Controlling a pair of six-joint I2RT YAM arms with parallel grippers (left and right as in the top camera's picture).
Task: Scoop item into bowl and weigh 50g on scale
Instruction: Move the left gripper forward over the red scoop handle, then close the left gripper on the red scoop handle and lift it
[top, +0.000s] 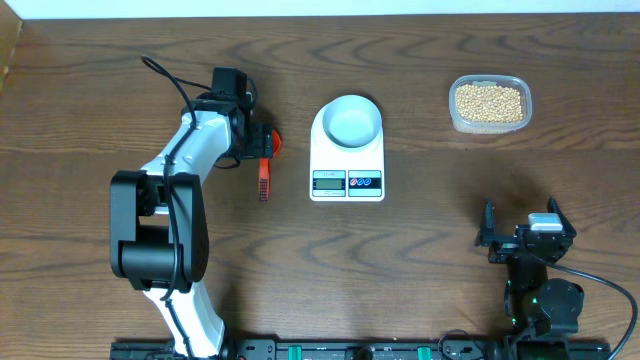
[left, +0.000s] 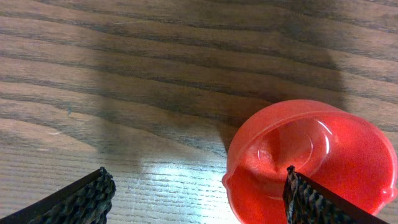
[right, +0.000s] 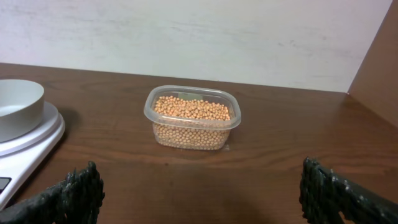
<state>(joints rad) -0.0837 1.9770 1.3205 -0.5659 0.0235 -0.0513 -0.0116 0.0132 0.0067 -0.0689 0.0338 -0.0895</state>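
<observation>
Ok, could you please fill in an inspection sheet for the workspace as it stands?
Surface: dark wood-grain table.
Job's things: white scale mid-table with the empty pale bowl on it; beans in a clear tub at far right; red scoop lying left of the scale.
Clutter: nothing seen.
Tools: left tool open above the scoop, one finger over its cup; right tool open, empty, facing the tub.
Cables: black cable looped over the left arm; second cable by the right arm's base.
Surroundings: pale wall behind the table.
</observation>
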